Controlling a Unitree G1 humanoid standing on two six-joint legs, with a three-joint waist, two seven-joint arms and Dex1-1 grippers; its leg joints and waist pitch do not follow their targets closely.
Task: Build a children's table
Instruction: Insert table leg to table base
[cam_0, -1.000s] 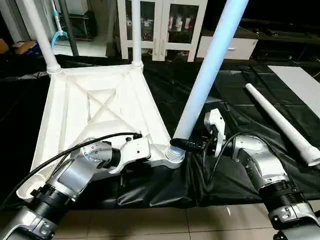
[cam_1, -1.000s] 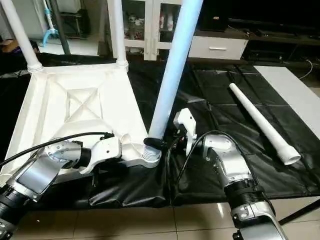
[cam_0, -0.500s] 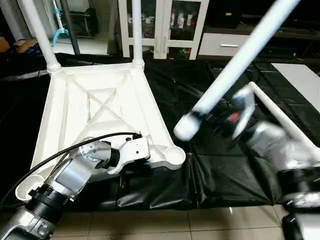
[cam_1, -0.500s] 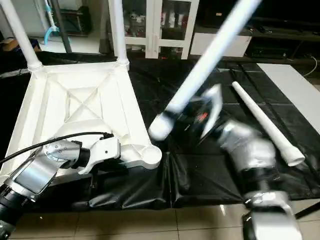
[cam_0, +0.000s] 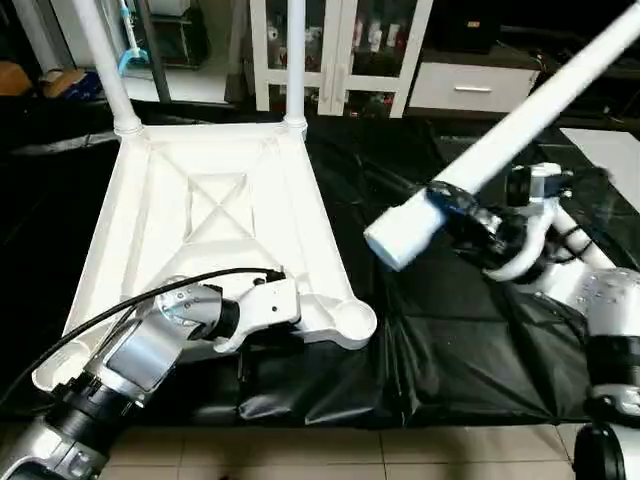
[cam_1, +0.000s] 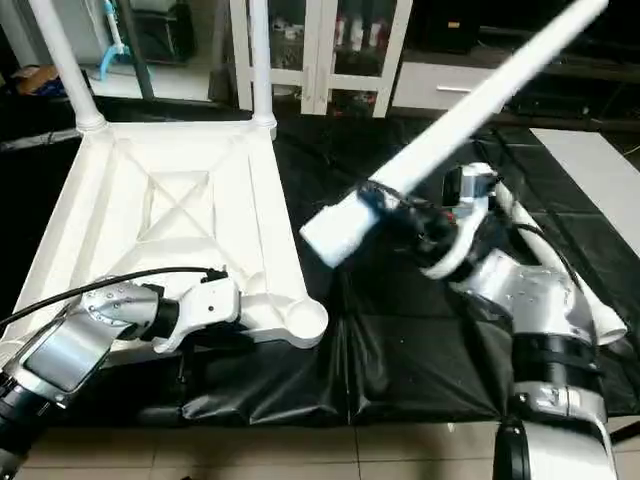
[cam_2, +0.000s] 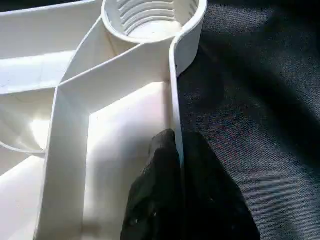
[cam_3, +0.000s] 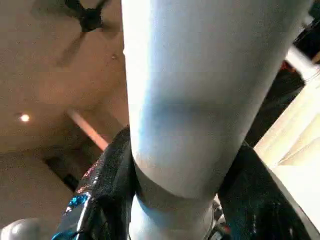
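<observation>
White table leg (cam_1: 470, 105) slanted in the right gripper (cam_1: 415, 222), above black sheet (cam_1: 400, 340) beside upturned top (cam_1: 170, 215)

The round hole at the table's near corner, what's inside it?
Inside the corner socket you can see screw ridges around its wall and a pale floor. No leg is in it. Whatever lies beneath the table top is covered.

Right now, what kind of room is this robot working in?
Probably a home living room: a white glass-door cabinet and a low drawer unit along the wall, tiled floor, black sheet spread underneath.
</observation>
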